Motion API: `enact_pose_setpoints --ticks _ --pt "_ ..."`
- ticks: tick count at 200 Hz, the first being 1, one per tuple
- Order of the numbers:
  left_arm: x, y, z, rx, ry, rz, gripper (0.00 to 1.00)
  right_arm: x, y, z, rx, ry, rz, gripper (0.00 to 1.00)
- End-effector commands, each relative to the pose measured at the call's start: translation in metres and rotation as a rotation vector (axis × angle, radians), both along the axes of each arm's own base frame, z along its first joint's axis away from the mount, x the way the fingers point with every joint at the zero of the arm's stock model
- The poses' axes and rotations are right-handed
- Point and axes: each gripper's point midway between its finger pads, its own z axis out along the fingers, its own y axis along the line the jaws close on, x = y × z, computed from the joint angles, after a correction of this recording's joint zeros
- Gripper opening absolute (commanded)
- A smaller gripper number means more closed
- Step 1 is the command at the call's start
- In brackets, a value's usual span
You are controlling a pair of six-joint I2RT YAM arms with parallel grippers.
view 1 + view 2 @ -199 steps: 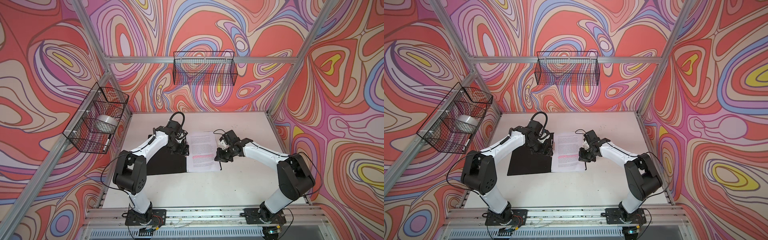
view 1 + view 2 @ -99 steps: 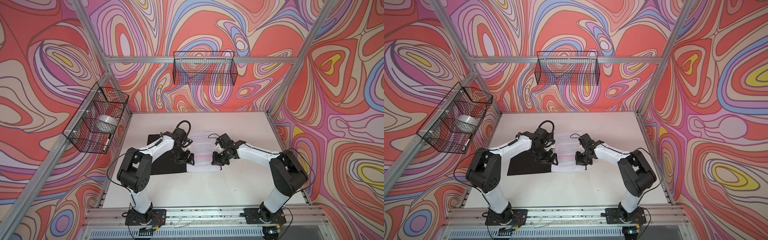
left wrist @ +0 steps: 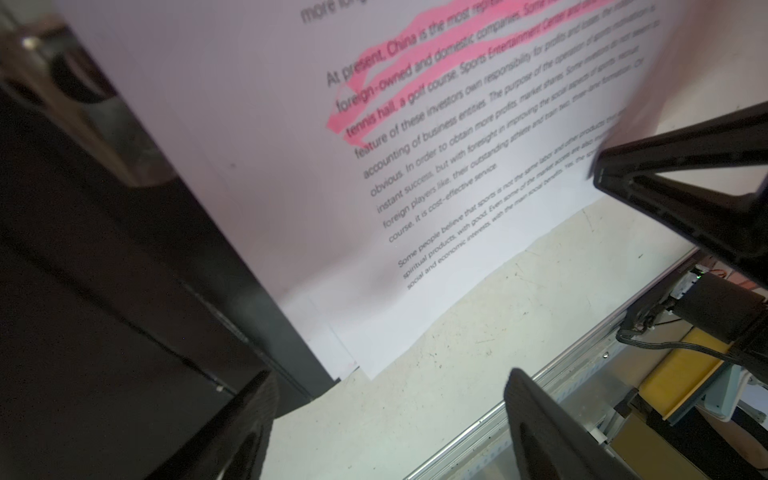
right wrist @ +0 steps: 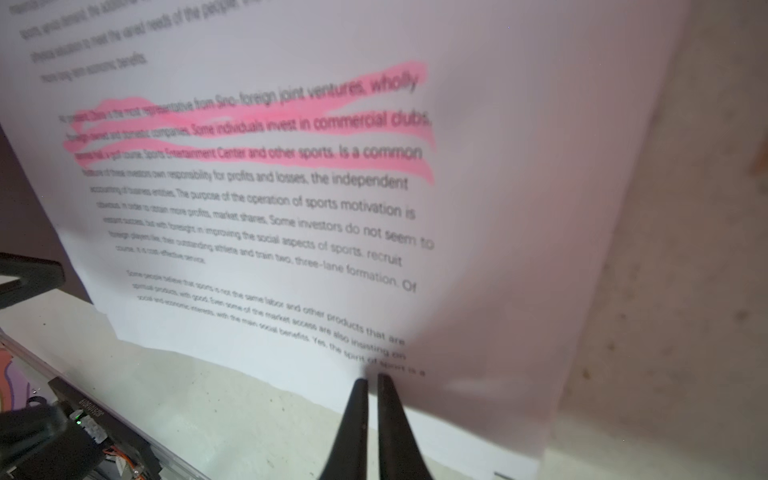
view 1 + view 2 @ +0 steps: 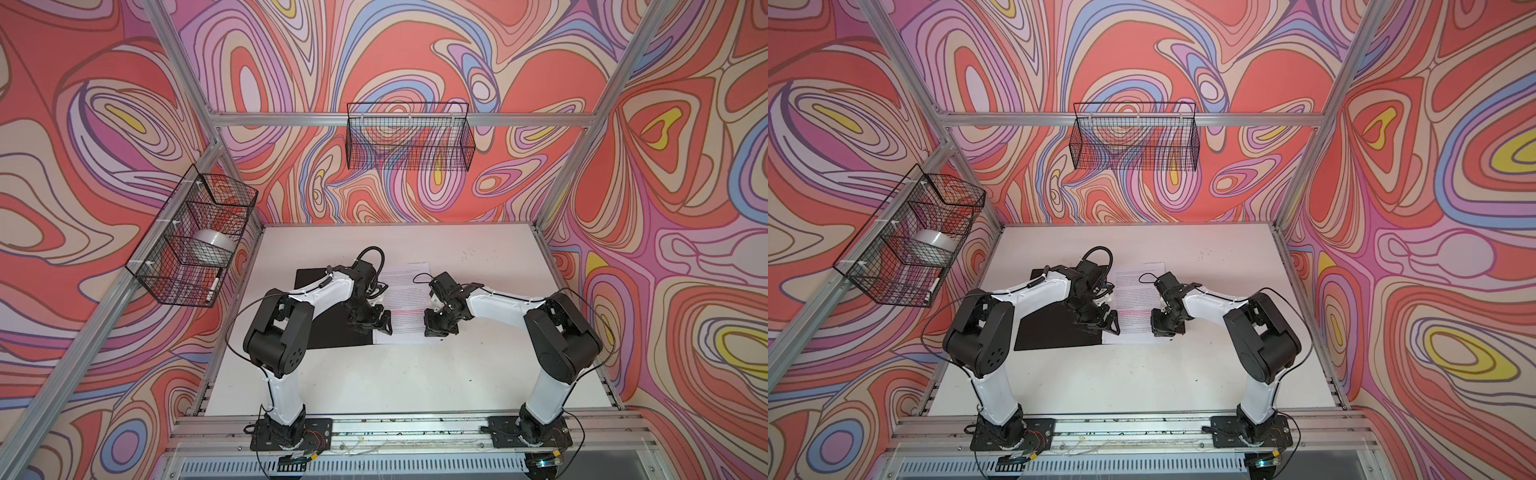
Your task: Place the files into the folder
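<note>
The files (image 5: 406, 291), white printed sheets with a pink highlighted band, lie mid-table in both top views (image 5: 1136, 299). Their left side meets the folder (image 5: 324, 332), which lies open, black inside up. My left gripper (image 5: 376, 326) hovers open over that seam near the front; in the left wrist view its jaws (image 3: 388, 374) stand wide with nothing between them, above the files' (image 3: 291, 166) front corner. My right gripper (image 5: 436, 330) is at the sheets' right edge near the front. In the right wrist view it (image 4: 370, 378) is shut on the lifted top sheet of the files (image 4: 498, 208).
A wire basket (image 5: 195, 241) holding a bowl hangs on the left wall. Another wire basket (image 5: 409, 141) hangs on the back wall. An aluminium rail (image 5: 395, 432) carrying both arm bases runs along the table's front edge.
My left gripper has moved from the files' back left toward the front along the folder seam. My right gripper has shifted slightly frontward at the right edge and closed a little further.
</note>
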Motion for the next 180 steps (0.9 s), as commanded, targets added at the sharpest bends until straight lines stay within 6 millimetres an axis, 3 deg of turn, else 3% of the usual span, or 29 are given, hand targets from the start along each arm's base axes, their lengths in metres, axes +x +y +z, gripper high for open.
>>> enact_pose_setpoints --ticks 1,79,111,139,145,180 --pt "-0.005 -0.007 -0.001 -0.035 0.042 0.004 0.86 -0.006 -0.004 -0.012 -0.045 0.022 0.018 0.08" --pt "-0.022 -0.02 -0.006 -0.055 0.102 -0.055 0.85 -0.003 0.003 -0.006 -0.014 0.007 0.023 0.08" --pt "-0.016 -0.014 -0.007 -0.007 0.065 -0.064 0.86 0.0 0.008 0.001 0.016 -0.006 0.019 0.09" --pt "-0.015 -0.011 0.01 -0.003 0.03 -0.108 0.85 0.005 0.01 0.015 0.025 -0.036 0.012 0.14" --pt "-0.015 -0.011 0.016 -0.01 0.019 -0.119 0.85 0.009 0.01 0.028 0.037 -0.071 0.009 0.16" --pt "-0.007 -0.006 0.039 -0.002 -0.074 -0.147 0.86 0.02 -0.001 0.06 -0.012 -0.149 -0.026 0.24"
